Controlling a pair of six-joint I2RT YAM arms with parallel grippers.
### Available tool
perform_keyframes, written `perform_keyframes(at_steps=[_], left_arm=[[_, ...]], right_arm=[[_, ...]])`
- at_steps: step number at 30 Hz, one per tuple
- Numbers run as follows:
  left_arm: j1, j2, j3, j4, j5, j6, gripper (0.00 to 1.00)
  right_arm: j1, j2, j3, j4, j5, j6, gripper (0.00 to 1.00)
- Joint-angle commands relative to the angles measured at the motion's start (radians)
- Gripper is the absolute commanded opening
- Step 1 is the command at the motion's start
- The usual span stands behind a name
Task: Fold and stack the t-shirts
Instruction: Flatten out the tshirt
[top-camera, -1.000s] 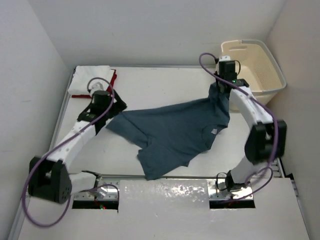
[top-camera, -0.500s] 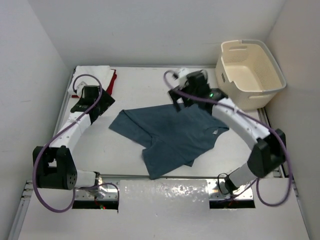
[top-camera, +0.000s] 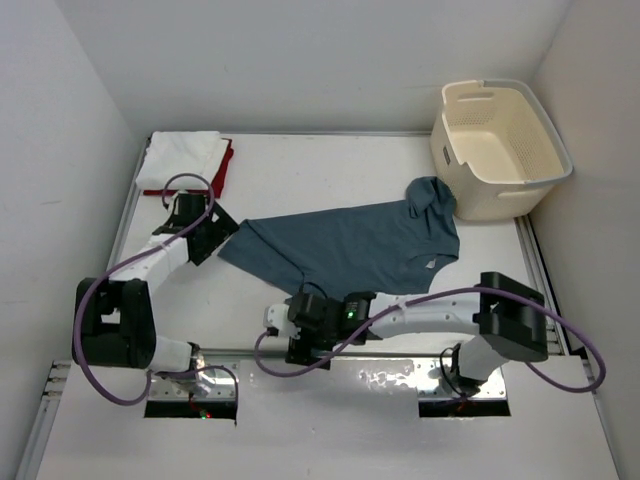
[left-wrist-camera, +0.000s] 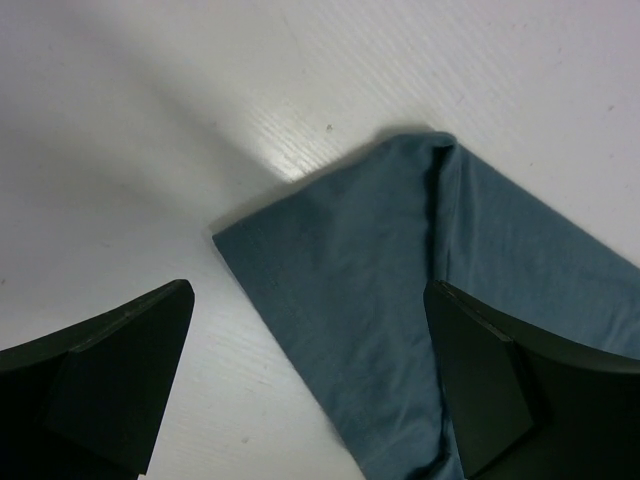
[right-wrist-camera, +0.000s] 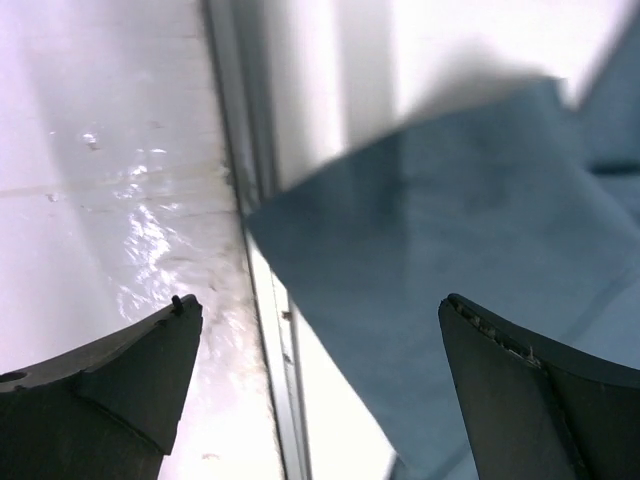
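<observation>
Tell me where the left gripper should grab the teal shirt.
The teal shirt's left corner, from above. It lies flat with bare table on two sides, right under the open left gripper; a fold ridge thickens the cloth further in.

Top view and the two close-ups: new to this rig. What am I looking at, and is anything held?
Two robot arms are bolted at the near edge of a table, each ending in a two-finger gripper. The top view looks down from above and behind them. The other two pictures come from a camera on each wrist, so the dark wedges at the bottom are that gripper's own fingers. A teal shirt lies spread mid-table, one part bunched beside a cream basket. In the far left corner a folded white shirt lies on a red shirt. The left gripper is open over the teal shirt's left corner. The right gripper is open over its near corner by the table edge. Nothing is held.
</observation>
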Motion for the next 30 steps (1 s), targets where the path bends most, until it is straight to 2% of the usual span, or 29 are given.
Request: perform_keyframes(at_steps=[1, 5, 11, 14, 15, 17, 18, 21, 22, 27, 30], left_arm=[[0.012, 0.014, -0.046, 0.112, 0.045, 0.018, 1.0], [0.012, 0.014, -0.087, 0.155, 0.054, 0.023, 1.0], [0.012, 0.026, -0.107, 0.194, 0.069, 0.029, 1.0], [0.012, 0.026, -0.106, 0.201, 0.079, 0.038, 1.0], [0.012, 0.029, -0.107, 0.204, 0.073, 0.041, 1.0], [0.012, 0.032, -0.107, 0.2, 0.069, 0.044, 1.0], [0.012, 0.037, -0.11, 0.2, 0.069, 0.044, 1.0], [0.012, 0.049, -0.115, 0.201, 0.074, 0.044, 1.0], [0.012, 0.052, -0.118, 0.206, 0.077, 0.046, 1.0], [0.01, 0.072, -0.13, 0.204, 0.082, 0.041, 1.0], [0.01, 0.059, -0.161, 0.195, 0.07, 0.031, 1.0]], right_arm=[[0.026, 0.036, -0.023, 0.115, 0.028, -0.018, 0.98], [0.031, 0.099, -0.033, 0.187, 0.075, -0.025, 0.91], [0.032, 0.163, -0.069, 0.258, 0.066, -0.01, 0.9], [0.032, 0.205, -0.065, 0.264, 0.106, -0.004, 0.81], [0.032, 0.211, -0.074, 0.273, 0.111, -0.004, 0.7], [0.032, 0.2, -0.088, 0.312, 0.1, -0.001, 0.58], [0.032, 0.194, -0.095, 0.318, 0.108, -0.001, 0.36], [0.029, 0.162, -0.1, 0.335, 0.128, -0.004, 0.16], [0.025, 0.151, -0.099, 0.333, 0.12, -0.008, 0.13], [-0.009, 0.087, -0.075, 0.305, 0.045, -0.001, 0.13], [-0.076, 0.05, -0.083, 0.298, -0.018, 0.037, 0.13]])
